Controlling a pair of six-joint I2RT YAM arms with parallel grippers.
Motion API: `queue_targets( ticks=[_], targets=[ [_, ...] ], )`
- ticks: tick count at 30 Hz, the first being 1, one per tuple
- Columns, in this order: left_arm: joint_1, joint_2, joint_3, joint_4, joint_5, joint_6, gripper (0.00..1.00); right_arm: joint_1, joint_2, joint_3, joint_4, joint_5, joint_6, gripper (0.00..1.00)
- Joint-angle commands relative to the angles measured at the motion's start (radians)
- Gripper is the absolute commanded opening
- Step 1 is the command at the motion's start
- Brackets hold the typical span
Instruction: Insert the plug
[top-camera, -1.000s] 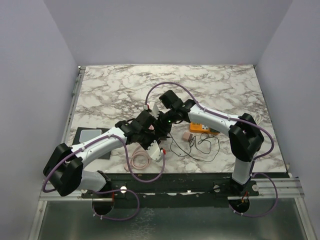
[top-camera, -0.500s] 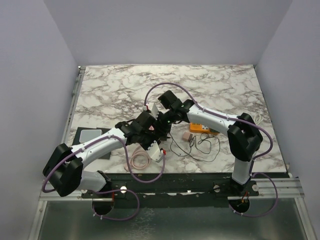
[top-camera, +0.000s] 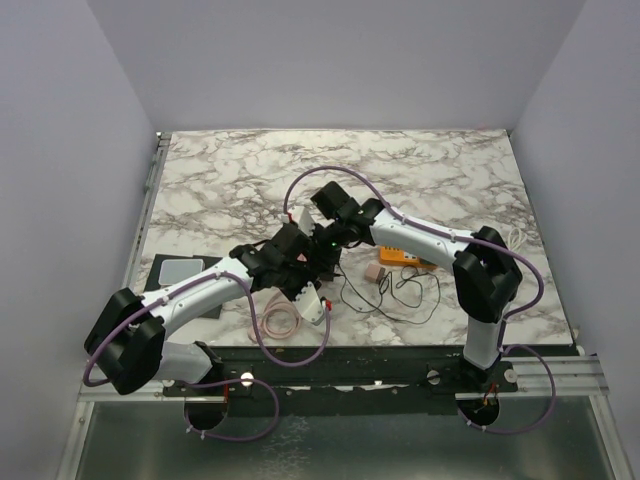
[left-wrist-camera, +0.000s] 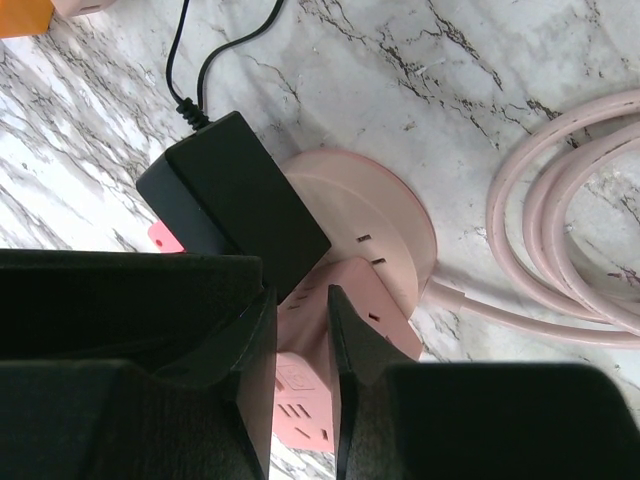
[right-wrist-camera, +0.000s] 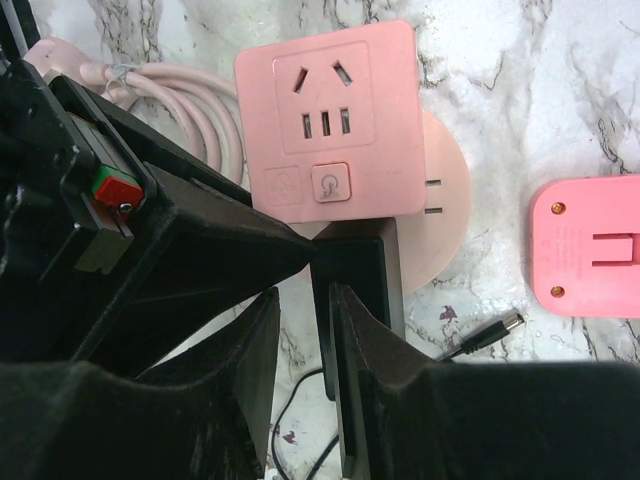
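Presently the black plug (left-wrist-camera: 235, 200) is resting outside the narrowed right claw (right-wrist-camera: 303, 300), long axis levelled against the pink socket cube's (right-wrist-camera: 325, 120) side. That cube is right by the left claw (left-wrist-camera: 298, 295).

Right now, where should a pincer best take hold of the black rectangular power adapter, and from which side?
Probably across the two long flat sides of the black rectangular power adapter, mid-body, coming from above. Its cord leaves one short end and the other sits on the pink round-based power socket, so both ends are poor holds.
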Motion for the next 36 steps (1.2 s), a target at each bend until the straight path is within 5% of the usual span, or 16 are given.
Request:
queue_targets(
  ticks=[1,10,11,12,13,27,33,35,36],
  targets=[
    [-0.008,0.119,-0.142,-0.265,-0.017,-0.064,0.22,0.038,0.119,-0.054,-0.057,0.108,0.022,0.35],
    [-0.008,0.100,-0.070,-0.269,-0.030,-0.129,0.24,0.035,0.052,0.100,-0.015,0.269,0.063,0.56],
    [-0.008,0.094,-0.061,-0.272,-0.028,-0.135,0.25,0.032,0.043,0.115,-0.012,0.279,0.063,0.68],
    [-0.009,0.088,-0.051,-0.274,-0.026,-0.141,0.26,0.030,0.033,0.126,-0.011,0.291,0.067,0.96],
    [-0.008,0.081,-0.041,-0.278,-0.024,-0.147,0.27,0.027,0.022,0.131,-0.009,0.297,0.068,0.99],
    [-0.015,-0.033,0.086,-0.238,0.035,-0.264,0.39,0.017,-0.180,0.089,0.025,0.431,0.123,1.00],
    [-0.013,-0.188,0.158,-0.145,0.099,-0.374,0.68,-0.033,-0.323,-0.022,0.093,0.628,0.308,1.00],
    [-0.011,-0.242,0.158,-0.119,0.115,-0.381,0.96,-0.094,-0.364,-0.061,0.066,0.622,0.451,1.00],
    [-0.012,-0.270,0.150,-0.100,0.120,-0.385,0.99,-0.122,-0.384,-0.090,0.056,0.582,0.481,1.00]
  ],
)
